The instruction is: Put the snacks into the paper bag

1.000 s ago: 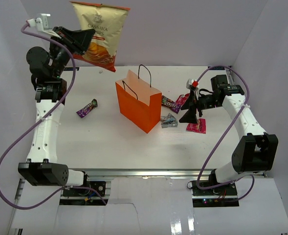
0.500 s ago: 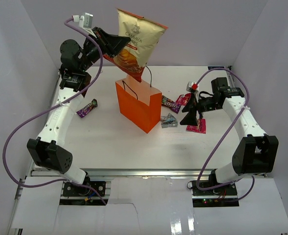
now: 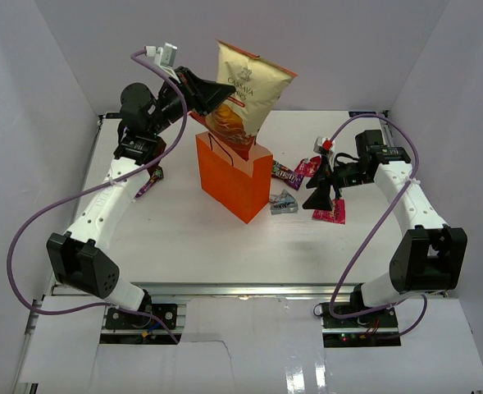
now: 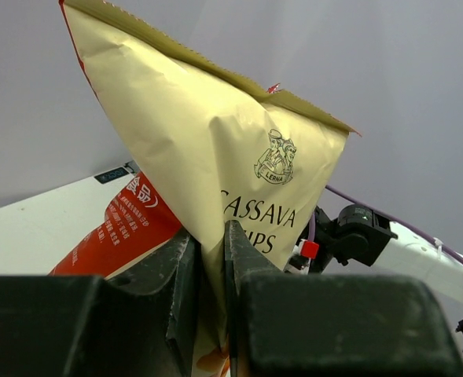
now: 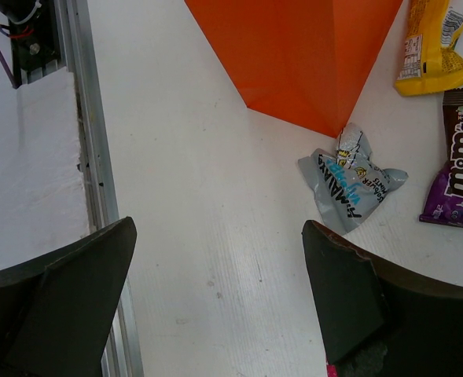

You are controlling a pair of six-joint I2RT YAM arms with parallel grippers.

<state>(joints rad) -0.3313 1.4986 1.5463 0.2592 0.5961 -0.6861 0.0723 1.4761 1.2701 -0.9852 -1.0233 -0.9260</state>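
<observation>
so that they drop in, my left gripper (image 4: pixel 213 263) pinches the chips (image 3: pixel 253 84) above the bag (image 3: pixel 234 185); right gripper (image 3: pixel 317 195) gapes empty.

The left fingers (image 4: pixel 255 267) are being held clamped on the chip bag (image 3: pixel 253 82) above the paper bag (image 3: pixel 225 180); the right fingers (image 5: pixel 349 290), spread, beside it.

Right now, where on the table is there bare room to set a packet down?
The widest bare patch of table lies between the paper bag and the near rail. Another lies at the right, inside the curve of the right arm. Right of the bag it is crowded: silver-blue packet, pink packet, brown packet, open right fingers.
</observation>
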